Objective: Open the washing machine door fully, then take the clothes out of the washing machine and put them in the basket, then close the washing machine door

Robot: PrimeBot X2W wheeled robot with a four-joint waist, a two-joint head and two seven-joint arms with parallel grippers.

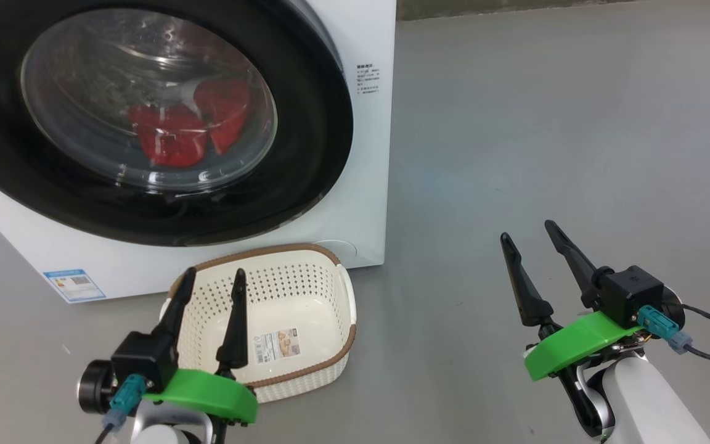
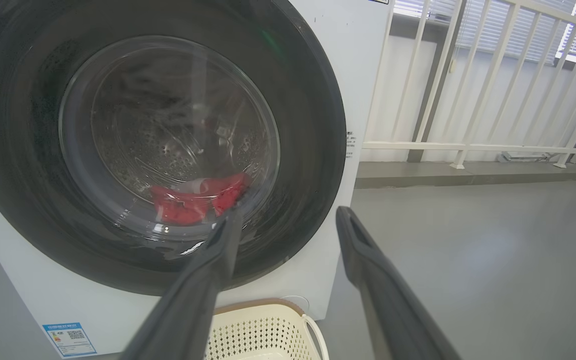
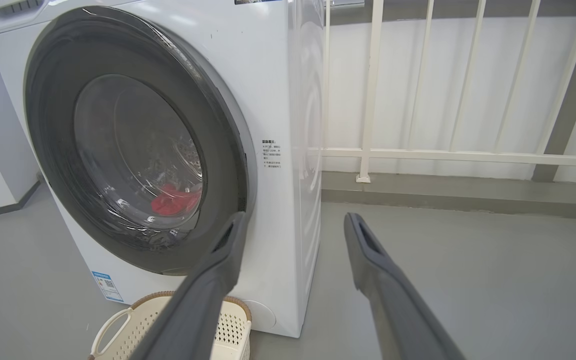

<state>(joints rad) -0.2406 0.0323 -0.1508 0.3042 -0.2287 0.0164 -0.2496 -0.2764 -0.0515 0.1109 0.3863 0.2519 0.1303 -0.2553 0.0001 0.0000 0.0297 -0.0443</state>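
Head view: round black-rimmed glass door (image 1: pixel 312 123) of white washing machine (image 1: pixel 364 185) is shut, red fabric clothes (image 1: pixel 170 139) inside. Cream perforated plastic basket (image 1: pixel 312 377) sits on floor (image 1: pixel 546 123) below, prob. to catch them. Both left pincer (image 1: pixel 215 271) & right pincer (image 1: pixel 526 229) spread, empty.

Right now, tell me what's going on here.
Nothing is being handled yet. The robot faces the washing machine, whose door is shut, with the red clothes lying inside behind the glass. The empty basket sits on the floor in front of the machine. The left claw hovers open by the basket and the right claw hangs open further right, neither touching anything.
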